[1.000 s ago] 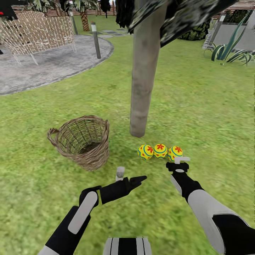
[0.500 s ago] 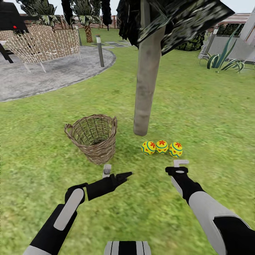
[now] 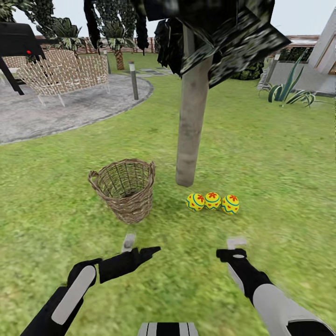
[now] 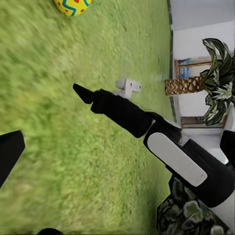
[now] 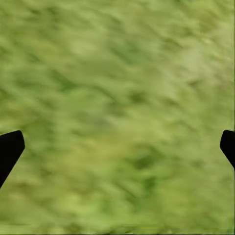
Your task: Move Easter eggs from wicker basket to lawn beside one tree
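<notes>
Three Easter eggs, yellow with red flowers, lie in a row on the lawn, just in front of the tree with its pale trunk. The wicker basket stands upright to the left of the trunk, and only weave shows inside it. My left gripper hovers low over the grass, nearer than the basket. In the left wrist view its fingertip sits at the frame edge, and one egg and my right arm show. My right gripper is open over bare grass, a short way nearer than the eggs.
A grey gravel patio with a woven chair and a short lamp post lies at the back left. A spiky plant and a house wall stand at the back right. The dark canopy hangs low overhead.
The camera has shifted. Both grippers have drawn back from the eggs, and the right one no longer sits right beside them. The eggs have stayed in their row by the trunk.
</notes>
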Available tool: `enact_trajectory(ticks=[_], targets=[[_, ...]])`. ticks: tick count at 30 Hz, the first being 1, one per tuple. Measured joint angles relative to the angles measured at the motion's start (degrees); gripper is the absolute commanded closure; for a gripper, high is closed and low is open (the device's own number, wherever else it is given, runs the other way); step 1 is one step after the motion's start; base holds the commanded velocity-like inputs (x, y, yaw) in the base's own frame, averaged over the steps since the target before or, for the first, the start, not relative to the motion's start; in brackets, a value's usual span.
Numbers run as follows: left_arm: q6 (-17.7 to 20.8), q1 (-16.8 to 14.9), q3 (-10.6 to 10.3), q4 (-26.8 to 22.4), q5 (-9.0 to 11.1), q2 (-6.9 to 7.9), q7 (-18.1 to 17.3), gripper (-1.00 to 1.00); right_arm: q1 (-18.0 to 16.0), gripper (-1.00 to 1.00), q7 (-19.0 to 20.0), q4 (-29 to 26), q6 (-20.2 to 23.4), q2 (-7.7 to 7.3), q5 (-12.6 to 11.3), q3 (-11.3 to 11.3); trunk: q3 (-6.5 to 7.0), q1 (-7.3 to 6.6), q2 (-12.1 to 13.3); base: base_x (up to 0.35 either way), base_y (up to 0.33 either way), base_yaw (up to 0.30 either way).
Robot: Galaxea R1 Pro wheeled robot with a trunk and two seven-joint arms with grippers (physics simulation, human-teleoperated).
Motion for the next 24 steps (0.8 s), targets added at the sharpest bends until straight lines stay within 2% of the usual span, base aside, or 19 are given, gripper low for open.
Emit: enact_trajectory(ticks=[2,5,7,12,14,21,24], targets=[[-0.32,2.17,0.0,2.57,-0.41,0.28,-0.02,-1.0,1.45,-1.0,1.11,0.35,-0.54,0.1,0.0,0.04,0.44,-0.05,0.03,0.0,0.0,0.0],[-1.61,2.79,0.06,6.25,-2.03,0.32,-0.16,-1.0,3.29,-1.0,3.82,0.45,-0.66,-0.01,0.02,0.01,1.11,-0.13,0.07,0.0,0.0,0.0],[-2.73,2.86,0.09,7.67,-2.31,0.33,-0.13,-1.0,3.85,-1.0,5.98,0.59,-1.0,-0.1,-0.07,0.01,1.56,-0.18,0.09,0.0,0.0,0.0],[-5.81,2.89,0.52,14.09,-2.56,0.7,-0.16,-1.0,4.81,-1.0,7.57,4.85,-8.28,0.13,-0.04,0.06,2.66,-0.31,0.16,0.0,0.0,0.0],[-7.45,2.89,0.68,17.48,-2.63,1.18,-0.14,-1.0,4.87,-1.0,7.62,6.58,-9.5,0.31,-0.03,0.08,3.11,-0.36,0.19,0.0,0.0,0.0],[-7.81,2.89,0.72,18.8,-2.76,1.58,-0.05,-1.0,4.97,-1.0,7.63,8.65,-9.81,0.38,-0.1,0.09,4.66,-0.54,0.28,0.0,0.0,0.0],[-7.96,2.89,0.71,19.29,-6.05,1.42,0.13,-1.0,5.41,-1.0,7.55,11.36,-9.81,0.31,0.06,0.08,5.32,-0.62,0.32,0.0,0.0,0.0]])
